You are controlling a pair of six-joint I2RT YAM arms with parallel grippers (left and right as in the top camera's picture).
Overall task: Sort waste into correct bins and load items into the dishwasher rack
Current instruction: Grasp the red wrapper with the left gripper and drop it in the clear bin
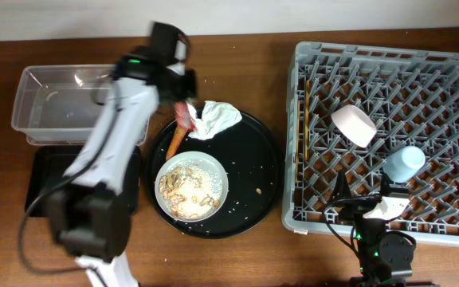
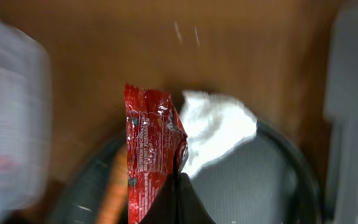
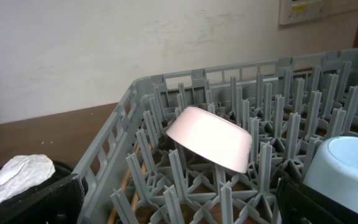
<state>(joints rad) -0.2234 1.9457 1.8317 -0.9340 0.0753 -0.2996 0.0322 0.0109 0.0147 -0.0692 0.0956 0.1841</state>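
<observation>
From overhead, the left gripper [image 1: 183, 105] hangs over the far rim of the round black tray [image 1: 271, 177], which sits mid-counter. It is clamped on the red snack wrapper [image 1: 185, 117]. The crumpled white napkin [image 1: 217, 118] lies just beside the wrapper, on the tray's far edge. An orange food piece [image 1: 175, 140] lies on the tray's left side. Nearer the front edge sits the white dish [image 1: 217, 172], holding pale food scraps [image 1: 186, 191]. The clear tub [image 1: 54, 108] stands at the counter's [image 1: 245, 48] far left corner, and the black rectangular tray [image 1: 41, 179] lies just in front of it. The dishwasher rack [image 1: 309, 56] fills the right side. It holds the white bowl [image 1: 354, 125] tilted on its pegs, the light-blue cup [image 1: 405, 163] and the chopsticks [image 1: 301, 131] along its left wall. The right gripper [image 1: 366, 203] is over the rack's near edge.

The left wrist view shows the wrapper pinched at its lower end and standing upright. The napkin touches its right side, and the tray lies blurred beneath.

In the right wrist view, the right gripper's dark fingers [image 3: 328, 205] stand wide apart with nothing between them. The tilted bowl is ahead and the cup is at the right.
</observation>
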